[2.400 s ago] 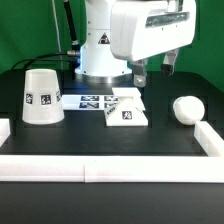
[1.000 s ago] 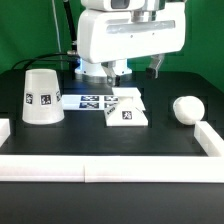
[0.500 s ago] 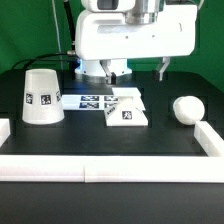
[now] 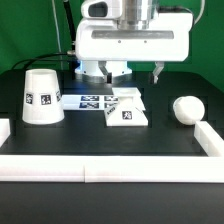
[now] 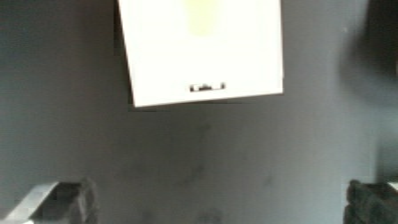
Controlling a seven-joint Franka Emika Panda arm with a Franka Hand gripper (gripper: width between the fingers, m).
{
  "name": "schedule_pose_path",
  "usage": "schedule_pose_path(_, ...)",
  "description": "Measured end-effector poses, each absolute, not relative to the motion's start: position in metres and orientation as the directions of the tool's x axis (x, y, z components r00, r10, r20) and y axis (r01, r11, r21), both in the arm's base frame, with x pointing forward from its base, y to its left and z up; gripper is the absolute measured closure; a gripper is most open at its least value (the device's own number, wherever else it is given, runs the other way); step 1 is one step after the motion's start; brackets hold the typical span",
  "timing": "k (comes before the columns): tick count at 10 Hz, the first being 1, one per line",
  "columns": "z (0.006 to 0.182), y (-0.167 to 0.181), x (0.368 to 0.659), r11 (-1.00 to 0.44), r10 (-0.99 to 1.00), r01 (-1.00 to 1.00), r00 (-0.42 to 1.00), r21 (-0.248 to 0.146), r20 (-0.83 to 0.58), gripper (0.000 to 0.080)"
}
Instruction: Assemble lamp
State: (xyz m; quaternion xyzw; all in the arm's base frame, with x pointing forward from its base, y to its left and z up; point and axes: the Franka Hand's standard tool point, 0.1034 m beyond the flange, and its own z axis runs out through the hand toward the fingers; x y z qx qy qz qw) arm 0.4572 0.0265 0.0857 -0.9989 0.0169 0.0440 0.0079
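Exterior view, from its left edge:
- Shade (image 4: pixel 40 95): upright on its wide end on the black table (image 4: pixel 160 140), middle left. Tag faces the camera.
- Marker board (image 4: pixel 92 100): flat on the table, just right of the shade, running up to the base.
- Base (image 4: pixel 127 111): centre of frame, on the table, tag on its front face.
- Claw (image 4: pixel 135 72): hangs above and behind the base, under the broad white hand, clear of every part.
- Bulb (image 4: pixel 186 108): middle right, alone on the table, well apart from the base.
- White border blocks (image 4: pixel 100 170): along the front edge and both sides.

Wrist view:
- Both fingers (image 5: pixel 54 200) stand far apart, so the claw is wide open.
- Bare dark table lies between them; nothing gripped, nothing touched.
- A white block face, probably the base, sits well away from the fingertips.
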Motion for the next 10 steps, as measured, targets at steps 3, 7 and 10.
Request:
schedule_pose_path(3,0.085,0.027,0.458,-0.999,-0.032,-0.033,0.996,-0.015,-0.088,0.0100)
schedule_pose_path(7,0.075,0.033,0.432,-1.000,0.010,0.009,0.998,-0.015,-0.061,0.0100)
schedule_pose_path(10,0.066,0.032,0.415,-0.999,0.031,0.030,0.998,-0.018,-0.053,0.0100)
